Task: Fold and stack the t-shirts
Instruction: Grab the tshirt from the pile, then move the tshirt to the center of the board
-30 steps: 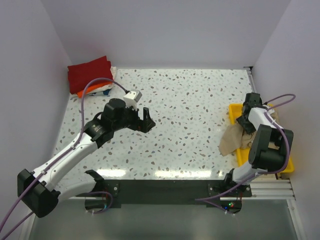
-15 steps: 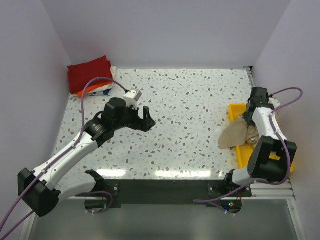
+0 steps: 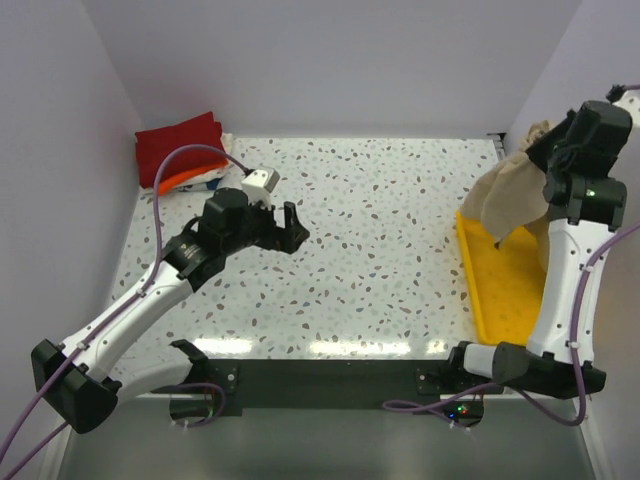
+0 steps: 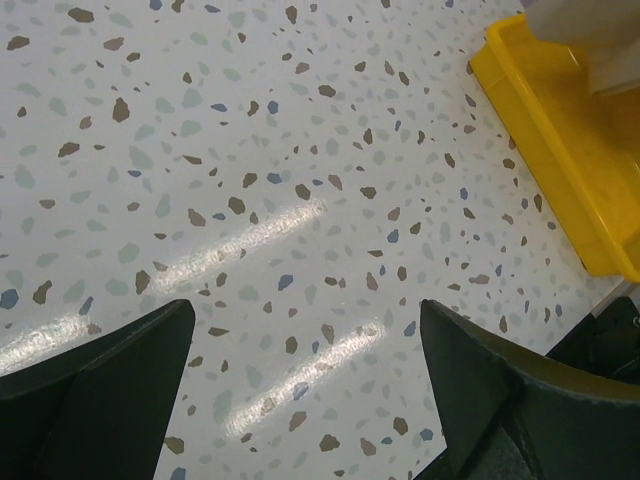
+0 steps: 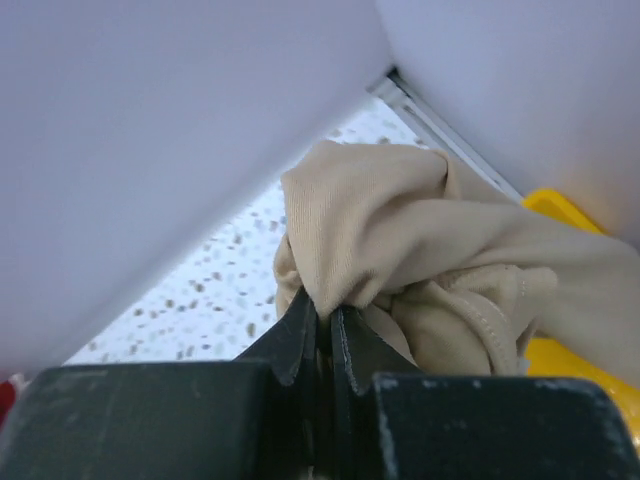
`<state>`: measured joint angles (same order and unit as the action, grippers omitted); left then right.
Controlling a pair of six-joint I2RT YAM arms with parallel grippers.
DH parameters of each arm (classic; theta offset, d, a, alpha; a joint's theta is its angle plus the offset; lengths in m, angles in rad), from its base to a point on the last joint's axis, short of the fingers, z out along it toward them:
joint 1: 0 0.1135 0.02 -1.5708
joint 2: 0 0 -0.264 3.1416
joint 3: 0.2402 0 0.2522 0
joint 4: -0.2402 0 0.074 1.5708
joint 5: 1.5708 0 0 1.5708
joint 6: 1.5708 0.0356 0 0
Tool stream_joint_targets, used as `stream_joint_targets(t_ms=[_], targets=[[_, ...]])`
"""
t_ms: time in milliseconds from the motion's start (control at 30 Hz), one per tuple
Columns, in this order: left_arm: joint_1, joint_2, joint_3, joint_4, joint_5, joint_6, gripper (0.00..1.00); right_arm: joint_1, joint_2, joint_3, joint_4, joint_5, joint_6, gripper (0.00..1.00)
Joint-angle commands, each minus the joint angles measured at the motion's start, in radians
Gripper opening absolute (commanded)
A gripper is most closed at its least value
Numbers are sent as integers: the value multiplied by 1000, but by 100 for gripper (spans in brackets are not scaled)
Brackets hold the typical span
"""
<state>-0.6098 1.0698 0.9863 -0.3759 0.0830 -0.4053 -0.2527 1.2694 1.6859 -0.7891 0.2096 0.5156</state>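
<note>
Speckled table [image 3: 380, 240] below; tan t-shirt [image 3: 505, 192] hangs crumpled from R fingers [image 5: 296, 335].

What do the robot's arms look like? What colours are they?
The left arm and right arm are both made of white tubes with chunky black joints. A purple cable runs along each one. The left gripper and right gripper are black, with two fingers each. A small white box sits on the left wrist.

a white speckled tabletop [image 3: 380, 230] is recorded. a yellow plastic tray [image 3: 505, 290] is set at its right edge. in the far left corner, a folded dark red t-shirt [image 3: 180, 147] is stacked over a folded orange t-shirt [image 3: 174, 182] and a white t-shirt [image 3: 206, 184].
</note>
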Motion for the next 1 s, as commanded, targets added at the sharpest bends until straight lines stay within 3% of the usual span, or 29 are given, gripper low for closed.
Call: stream_joint_targets(t_ms=[0, 200, 367, 467, 633, 867, 967], targets=[[-2, -4, 46, 5, -40, 25, 100, 67, -5, 228, -18, -142, -54, 0], [-1, -8, 35, -3, -78, 34, 100, 245, 39, 411, 19, -199, -63, 0], [-1, -13, 23, -8, -132, 34, 100, 345, 38, 405, 131, -314, -11, 0], [-1, -19, 15, -8, -147, 33, 100, 418, 39, 335, 200, -355, 17, 0], [-1, -16, 14, -14, -157, 10, 100, 545, 57, 82, 316, -326, 50, 0], [-1, 4, -14, 35, -62, -55, 100, 820, 123, -296, 471, 19, 187, 0], [-1, 19, -43, 74, -23, -95, 100, 975, 244, -331, 501, 128, 227, 0]])
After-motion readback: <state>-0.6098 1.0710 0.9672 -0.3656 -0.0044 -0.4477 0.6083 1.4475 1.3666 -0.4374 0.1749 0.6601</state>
